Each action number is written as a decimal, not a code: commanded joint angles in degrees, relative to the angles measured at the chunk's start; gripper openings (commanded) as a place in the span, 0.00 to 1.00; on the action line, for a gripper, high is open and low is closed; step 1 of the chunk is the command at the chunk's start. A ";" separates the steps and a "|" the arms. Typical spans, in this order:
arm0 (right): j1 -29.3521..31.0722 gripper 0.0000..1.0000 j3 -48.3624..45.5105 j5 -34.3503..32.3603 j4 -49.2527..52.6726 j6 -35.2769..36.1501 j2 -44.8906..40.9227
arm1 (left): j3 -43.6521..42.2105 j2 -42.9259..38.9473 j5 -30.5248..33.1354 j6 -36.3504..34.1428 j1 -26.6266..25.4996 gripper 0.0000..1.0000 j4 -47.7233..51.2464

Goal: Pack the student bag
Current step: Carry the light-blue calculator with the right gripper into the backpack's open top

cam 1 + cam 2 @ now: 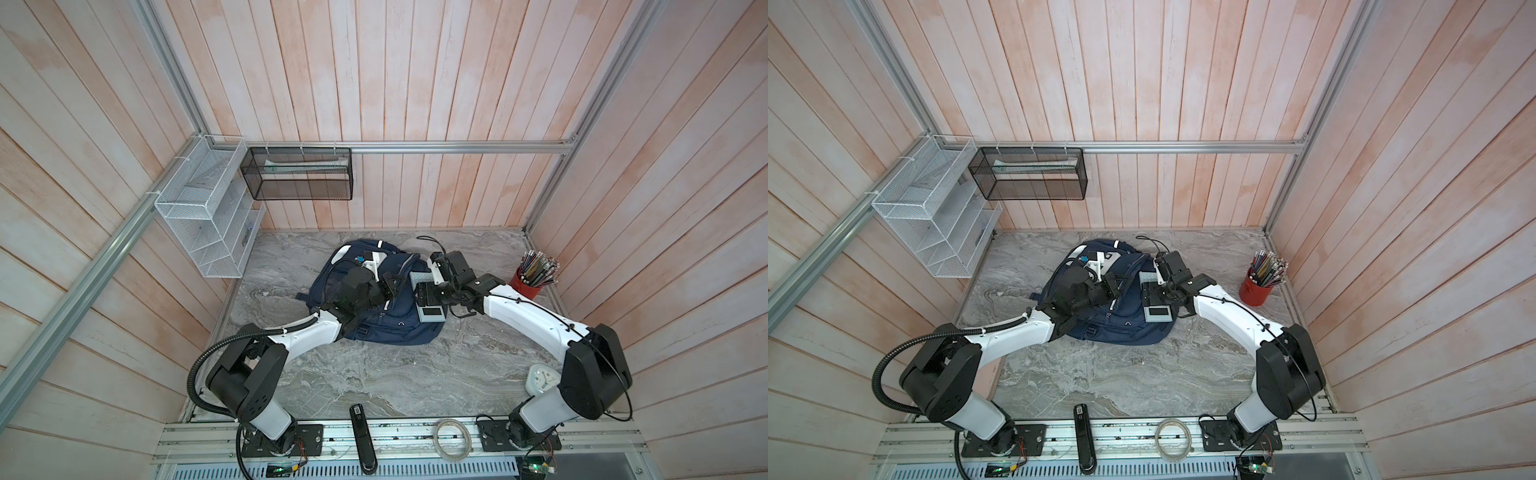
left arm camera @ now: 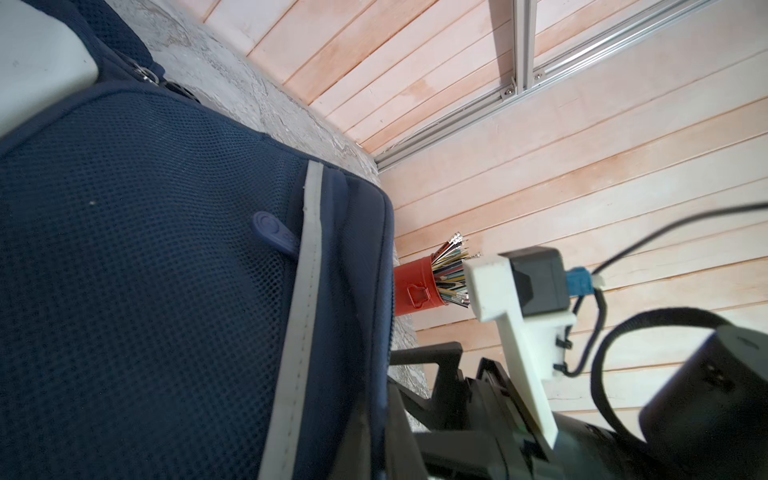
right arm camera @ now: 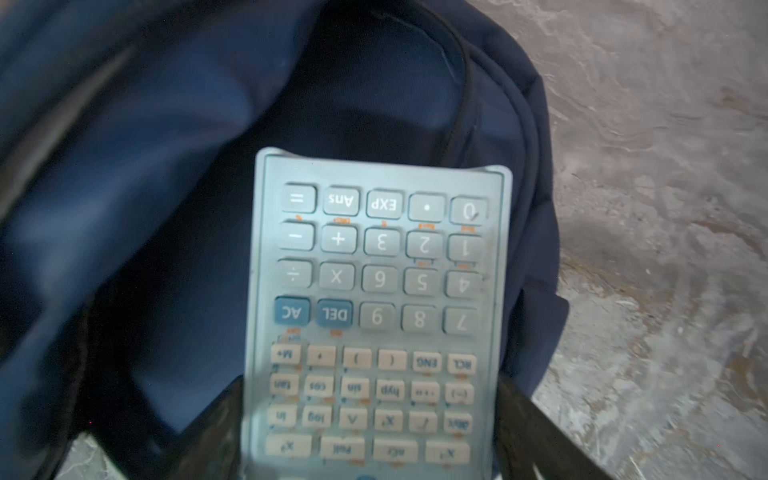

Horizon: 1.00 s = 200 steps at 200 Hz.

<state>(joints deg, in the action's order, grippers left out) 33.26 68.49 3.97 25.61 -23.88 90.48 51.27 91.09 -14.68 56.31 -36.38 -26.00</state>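
Note:
The student bag [image 1: 399,328] [image 1: 1125,328], a navy backpack with pale stripes, lies in the middle of the marble table. My left gripper [image 1: 390,286] [image 2: 386,440] is shut on the bag's fabric edge beside a grey stripe [image 2: 307,266], holding it up. My right gripper [image 1: 428,293] [image 3: 370,424] is shut on a grey calculator [image 1: 432,313] [image 3: 374,270], one finger [image 3: 212,428] on each long side. The calculator's key end points into the dark opening of the bag [image 3: 208,124]; its display end sticks out toward the table front in both top views [image 1: 1158,312].
A red cup of pencils [image 1: 525,286] [image 2: 415,291] stands at the right wall. A white clock [image 1: 542,378] sits by the right arm's base. A black stapler [image 1: 361,432] and a tape roll [image 1: 453,438] lie on the front rail. Wire racks [image 1: 208,216] [image 1: 299,174] hang back left.

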 commanded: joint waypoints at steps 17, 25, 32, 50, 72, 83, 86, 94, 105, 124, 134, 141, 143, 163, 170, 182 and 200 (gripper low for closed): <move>0.48 0.80 8.60 4.64 0.01 -0.99 6.35 | 1.65 -2.61 1.07 -4.10 -3.57 0.00 -0.38; 0.66 0.84 9.78 4.33 0.01 -1.16 7.41 | 2.13 -2.90 2.81 -5.32 -4.35 0.00 1.65; 0.64 0.86 10.52 4.91 -0.09 -1.24 8.04 | 2.21 -2.84 3.37 -5.76 -4.65 0.00 1.99; 0.64 0.98 11.05 6.13 -1.31 -2.06 8.85 | 1.69 -2.96 3.80 -5.84 -4.67 0.00 1.39; 0.59 0.98 9.62 7.90 -2.74 -2.55 7.58 | 1.51 -3.07 4.08 -6.02 -4.25 0.00 1.63; 0.30 0.98 7.48 8.68 -4.29 -3.28 5.86 | 1.19 -3.08 3.61 -5.63 -4.01 0.00 1.18; 0.21 0.98 6.85 8.95 -4.74 -3.59 5.38 | 1.20 -3.06 3.38 -5.60 -3.85 0.00 1.13; -0.14 0.96 5.11 9.41 -5.44 -4.29 4.07 | 1.11 -3.11 3.02 -5.45 -3.66 0.00 1.17; -0.27 0.91 3.18 9.84 -5.43 -4.62 2.92 | 1.02 -3.10 2.58 -5.27 -3.36 0.00 1.04; -0.46 0.84 -0.10 11.15 -4.42 -4.07 1.55 | 0.68 -3.20 2.16 -5.00 -3.08 0.00 0.69; -0.56 0.81 -2.61 11.96 -4.88 -4.19 0.60 | 0.68 -3.19 2.10 -5.02 -3.08 0.00 0.69; -0.58 0.80 -4.35 12.55 -5.75 -4.65 -0.33 | 0.59 -3.19 1.96 -5.03 -3.04 0.00 0.69; -0.56 0.79 -4.93 12.80 -6.01 -4.85 -0.62 | 0.59 -3.13 1.94 -5.00 -3.07 0.00 0.69; -0.51 0.70 -10.02 16.71 -12.41 -7.21 -3.71 | 0.59 -2.55 1.45 -4.58 -3.06 0.00 0.27; -0.47 0.65 -11.47 17.33 -14.90 -8.19 -4.38 | 0.59 -2.41 1.17 -4.41 -3.11 0.00 0.03; -0.43 0.56 -12.66 18.45 -17.66 -9.57 -4.45 | 0.68 -2.15 1.01 -4.28 -3.34 0.00 -0.10; -0.36 0.51 -12.57 19.08 -19.30 -10.33 -3.70 | 0.90 -2.17 0.88 -4.29 -3.61 0.00 0.44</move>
<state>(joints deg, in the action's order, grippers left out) 32.64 56.42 19.25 12.58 -31.64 86.80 51.29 89.80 -10.70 51.66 -38.85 -21.82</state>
